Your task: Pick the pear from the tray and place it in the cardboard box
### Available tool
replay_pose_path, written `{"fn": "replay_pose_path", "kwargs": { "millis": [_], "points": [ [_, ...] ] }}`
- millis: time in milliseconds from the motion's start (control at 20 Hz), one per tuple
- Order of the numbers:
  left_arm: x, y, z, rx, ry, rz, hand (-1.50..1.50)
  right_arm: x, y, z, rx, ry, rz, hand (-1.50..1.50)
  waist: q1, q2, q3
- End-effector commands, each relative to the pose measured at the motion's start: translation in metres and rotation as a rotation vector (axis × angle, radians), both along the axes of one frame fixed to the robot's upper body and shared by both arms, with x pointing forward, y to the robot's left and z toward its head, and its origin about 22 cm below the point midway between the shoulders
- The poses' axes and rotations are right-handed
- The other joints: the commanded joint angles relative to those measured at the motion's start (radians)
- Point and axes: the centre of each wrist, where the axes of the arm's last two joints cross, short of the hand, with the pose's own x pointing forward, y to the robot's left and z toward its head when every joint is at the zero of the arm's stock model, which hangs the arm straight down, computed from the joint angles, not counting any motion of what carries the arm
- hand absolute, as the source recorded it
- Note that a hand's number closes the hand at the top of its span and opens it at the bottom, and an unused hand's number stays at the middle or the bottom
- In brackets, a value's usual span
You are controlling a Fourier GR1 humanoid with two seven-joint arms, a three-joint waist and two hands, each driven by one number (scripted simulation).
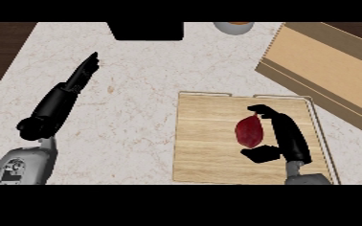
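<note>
On the wooden tray [205,143], the right hand [286,136] curls fingers and thumb around the dark red pear [249,131], the cardboard box [318,64] lies beyond, and the left hand [71,88] rests straight-fingered over the counter [141,86].

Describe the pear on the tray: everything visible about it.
The pear is dark red with a smooth, slightly mottled skin, oval, narrowing toward its upper end. It lies on its side on the wooden tray, at about the tray's middle. The right hand brackets it from the right, fingers curving past its top and thumb below its bottom end; whether they touch it cannot be told. No stem shows. It is not yet lifted.
</note>
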Motion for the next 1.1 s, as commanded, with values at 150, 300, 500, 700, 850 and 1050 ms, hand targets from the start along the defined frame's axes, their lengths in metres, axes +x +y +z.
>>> {"fn": "replay_pose_path", "kwargs": {
  "millis": [150, 300, 500, 700, 850, 1050],
  "points": [
    [-0.011, -0.001, -0.004, -0.003, -0.015, 0.004, 0.00, 0.004, -0.005, -0.008, -0.050, -0.146, -0.017, 1.50, 0.002, 0.003, 0.004],
    [-0.009, -0.020, -0.002, 0.000, -0.013, 0.009, 0.00, -0.005, 0.011, -0.024, -0.075, -0.208, -0.032, 1.50, 0.002, 0.003, 0.004],
    [-0.002, 0.000, -0.008, -0.001, -0.011, -0.008, 0.00, 0.014, 0.008, -0.014, -0.170, -0.280, 0.087, 1.50, 0.006, 0.004, 0.004],
    [0.005, -0.021, -0.001, 0.007, -0.025, -0.039, 0.00, 0.046, 0.016, 0.022, -0.412, -0.228, 0.536, 1.50, 0.054, 0.012, 0.002],
    [0.007, -0.014, -0.001, -0.002, -0.006, -0.037, 0.00, 0.063, 0.037, 0.040, -0.481, -0.276, 0.721, 1.50, 0.045, 0.009, 0.003],
    [0.008, -0.012, 0.002, -0.015, -0.011, -0.025, 0.00, 0.087, 0.029, 0.083, -0.521, -0.458, 0.762, 1.50, 0.016, 0.004, 0.004]
  ]
}}
